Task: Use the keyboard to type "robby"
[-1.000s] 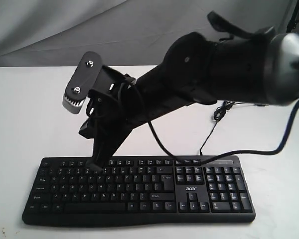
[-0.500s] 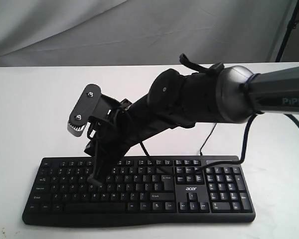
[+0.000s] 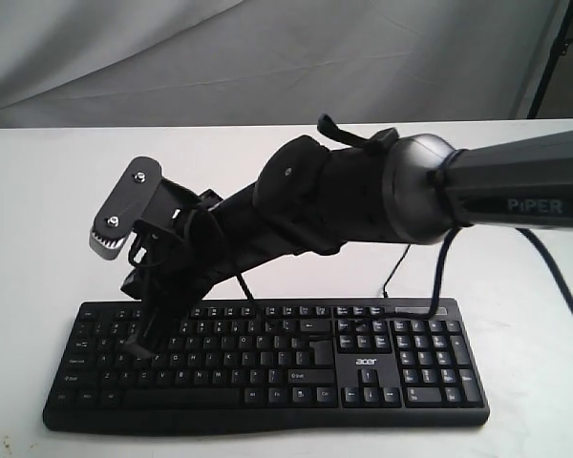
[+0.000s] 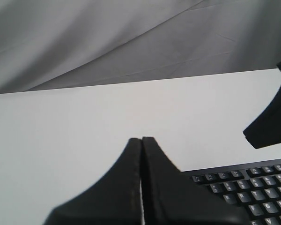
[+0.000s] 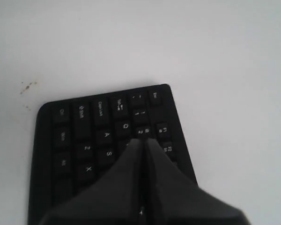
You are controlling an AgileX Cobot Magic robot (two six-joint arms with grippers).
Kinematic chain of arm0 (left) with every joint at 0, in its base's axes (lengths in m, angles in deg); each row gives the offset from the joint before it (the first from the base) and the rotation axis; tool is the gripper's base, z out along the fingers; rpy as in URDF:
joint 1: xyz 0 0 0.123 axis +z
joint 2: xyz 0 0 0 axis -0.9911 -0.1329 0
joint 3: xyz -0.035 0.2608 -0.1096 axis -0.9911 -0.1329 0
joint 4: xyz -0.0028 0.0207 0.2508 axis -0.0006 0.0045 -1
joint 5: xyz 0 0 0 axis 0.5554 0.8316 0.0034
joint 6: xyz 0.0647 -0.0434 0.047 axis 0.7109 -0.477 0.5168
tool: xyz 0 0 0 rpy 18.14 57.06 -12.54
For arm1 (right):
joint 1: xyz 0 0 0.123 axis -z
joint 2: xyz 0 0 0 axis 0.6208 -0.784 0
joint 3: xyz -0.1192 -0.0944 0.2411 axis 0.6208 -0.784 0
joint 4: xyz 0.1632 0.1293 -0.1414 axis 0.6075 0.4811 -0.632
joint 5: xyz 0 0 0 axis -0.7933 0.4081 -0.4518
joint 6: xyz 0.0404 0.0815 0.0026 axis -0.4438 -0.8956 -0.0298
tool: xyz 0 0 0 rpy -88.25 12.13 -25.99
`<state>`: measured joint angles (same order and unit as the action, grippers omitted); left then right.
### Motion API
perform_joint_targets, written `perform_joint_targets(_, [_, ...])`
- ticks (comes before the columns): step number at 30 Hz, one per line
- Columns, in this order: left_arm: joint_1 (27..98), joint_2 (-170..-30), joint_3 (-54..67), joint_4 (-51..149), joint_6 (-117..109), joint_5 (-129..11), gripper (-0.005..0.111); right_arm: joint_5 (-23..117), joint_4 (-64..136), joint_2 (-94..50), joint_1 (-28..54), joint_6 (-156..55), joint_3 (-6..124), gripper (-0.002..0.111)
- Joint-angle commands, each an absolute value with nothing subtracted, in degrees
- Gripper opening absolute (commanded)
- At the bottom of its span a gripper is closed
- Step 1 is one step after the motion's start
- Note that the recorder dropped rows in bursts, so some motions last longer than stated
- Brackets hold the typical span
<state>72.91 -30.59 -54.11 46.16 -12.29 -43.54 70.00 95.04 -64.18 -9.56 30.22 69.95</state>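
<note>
The black keyboard (image 3: 363,364) with white legends and an "acer" logo lies along the table's front edge. My right gripper (image 3: 145,349) reaches across from the right, tilted down, and its shut tips sit low over the left letter keys. In the right wrist view that gripper (image 5: 143,140) points at the keyboard (image 5: 84,136) just beside the Q and the 2 key; whether it touches a key I cannot tell. My left gripper (image 4: 141,139) is shut on nothing above bare table, beside the keyboard's (image 4: 253,187) far left corner. It does not show in the exterior view.
The keyboard's thin black cable (image 3: 392,279) runs back from its rear edge across the white table (image 3: 57,210). A grey cloth backdrop (image 3: 267,57) hangs behind. Small brown specks (image 5: 27,86) mark the table off the keyboard's left end. Part of the right arm (image 4: 271,126) shows dark in the left wrist view.
My right arm has swung left and down, carrying its shut tips from the upper middle-left keys to the left letter keys. The keyboard has not moved.
</note>
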Motion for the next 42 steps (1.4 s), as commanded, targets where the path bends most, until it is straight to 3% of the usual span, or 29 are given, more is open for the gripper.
perform_joint_targets(1, [72.54, -30.39, -54.35, 45.89, -12.45, -43.85, 0.000, 72.45, 96.00, -68.17, -9.67, 29.32, 74.39, 0.000])
perform_joint_targets(42, [72.54, -30.39, -54.35, 45.89, -12.45, -43.85, 0.000, 71.52, 90.21, -73.90, -9.67, 26.13, 74.97, 0.000])
